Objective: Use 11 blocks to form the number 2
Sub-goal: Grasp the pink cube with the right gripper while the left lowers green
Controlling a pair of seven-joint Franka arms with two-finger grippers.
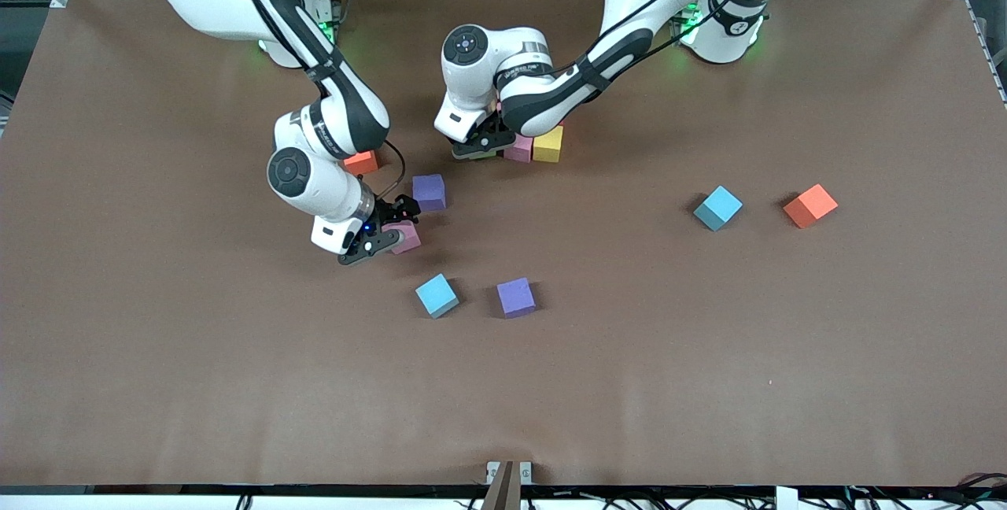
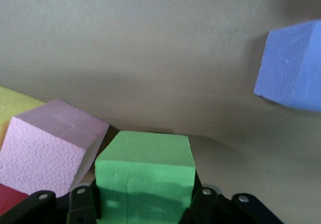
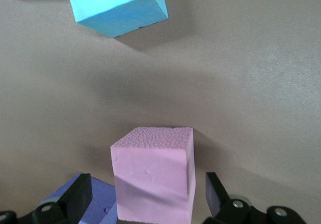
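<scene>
The number 2 shows as a tight cluster partly hidden under the left arm: a pink block (image 1: pixel 519 149), a yellow block (image 1: pixel 548 144) and a red one (image 2: pixel 9 200). My left gripper (image 1: pixel 477 149) (image 2: pixel 145 204) is shut on a green block (image 2: pixel 144 169), low beside the cluster's pink block (image 2: pixel 47 153). My right gripper (image 1: pixel 396 234) (image 3: pixel 145 204) is open and straddles another pink block (image 1: pixel 407 237) (image 3: pixel 153 179) on the table, with a gap at each finger. A purple block (image 1: pixel 429 192) (image 3: pixel 95 204) lies close by.
A light blue block (image 1: pixel 437 295) and a purple block (image 1: pixel 516 297) lie nearer the front camera. Another light blue block (image 1: pixel 717 208) and an orange cube (image 1: pixel 810 205) sit toward the left arm's end. A second orange cube (image 1: pixel 362 162) lies under the right arm.
</scene>
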